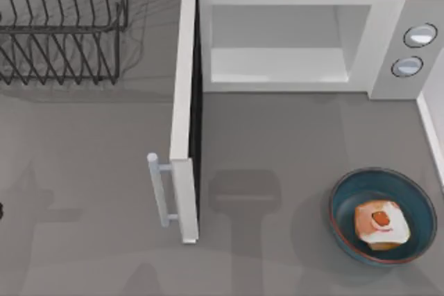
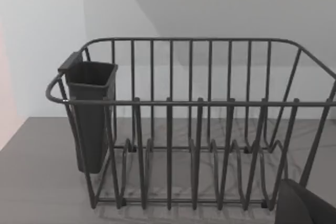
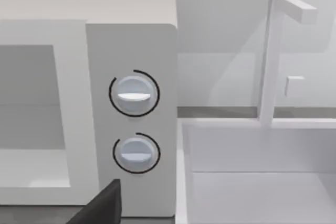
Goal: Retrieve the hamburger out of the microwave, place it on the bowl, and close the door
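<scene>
The hamburger (image 1: 380, 224) already sits inside the bowl (image 1: 345, 199), resting near the bowl's middle at the table's lower right, so the carrying part of the job looks finished and nothing needs to grip it now. The microwave (image 1: 386, 39) stands at the back of the table with its pale cavity bare, and the door (image 1: 182, 102) hangs wide open, swung out toward the front with its bar handle (image 1: 158, 190) pointing to the left; it stands that way because the cavity had to be reachable, and closing it appears to be the one step left. From the right wrist view the two knobs (image 3: 134, 94) on the side panel are close ahead, with a white sink basin (image 3: 262, 182) beside the appliance, which suggests the right arm is low near the microwave's right end. The left wrist view faces the wire dish rack (image 2: 199, 129) with its dark utensil cup (image 2: 90, 114), so the left arm seems parked toward the rack. How either gripper's jaws stand I cannot tell.
</scene>
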Available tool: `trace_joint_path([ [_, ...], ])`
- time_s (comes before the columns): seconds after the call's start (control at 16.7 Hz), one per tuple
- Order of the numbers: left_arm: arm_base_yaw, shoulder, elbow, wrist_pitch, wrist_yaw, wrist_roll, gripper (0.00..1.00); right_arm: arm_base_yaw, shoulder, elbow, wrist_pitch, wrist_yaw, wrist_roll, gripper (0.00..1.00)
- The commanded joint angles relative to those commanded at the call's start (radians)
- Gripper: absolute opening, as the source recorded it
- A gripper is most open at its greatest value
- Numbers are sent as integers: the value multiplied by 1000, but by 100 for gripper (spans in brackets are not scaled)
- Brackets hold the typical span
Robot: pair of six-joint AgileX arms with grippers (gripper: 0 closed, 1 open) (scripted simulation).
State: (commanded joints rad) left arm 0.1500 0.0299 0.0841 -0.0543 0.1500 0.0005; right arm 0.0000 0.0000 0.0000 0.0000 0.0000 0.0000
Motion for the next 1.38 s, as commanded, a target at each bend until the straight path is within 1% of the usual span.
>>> trace_joint_path([
  [0.18, -20, -14, 7, -15, -20, 1, 0, 0, 0, 0, 0, 0, 0, 100],
  [0.3, -68, -39, 28, -63, -68, 0, 0, 0, 0, 0, 0, 0, 0, 100],
  [0.42, -139, -67, 45, -108, -139, 0, 0, 0, 0, 0, 0, 0, 0, 100],
  [0.54, -182, -88, 55, -139, -181, 0, 0, 0, 0, 0, 0, 0, 0, 100],
  [0.84, -188, -91, 54, -144, -187, -1, 0, 0, 0, 0, 0, 0, 0, 100],
  [0.96, -227, -118, 64, -182, -226, -1, 0, 0, 0, 0, 0, 0, 0, 100],
  [1.14, -325, -169, 74, -243, -325, -2, 0, 0, 0, 0, 0, 0, 0, 100],
  [1.26, -347, -183, 75, -259, -346, -2, 0, 0, 0, 0, 0, 0, 0, 100],
  [1.38, -347, -183, 75, -259, -346, -2, 0, 0, 0, 0, 0, 0, 0, 100],
])
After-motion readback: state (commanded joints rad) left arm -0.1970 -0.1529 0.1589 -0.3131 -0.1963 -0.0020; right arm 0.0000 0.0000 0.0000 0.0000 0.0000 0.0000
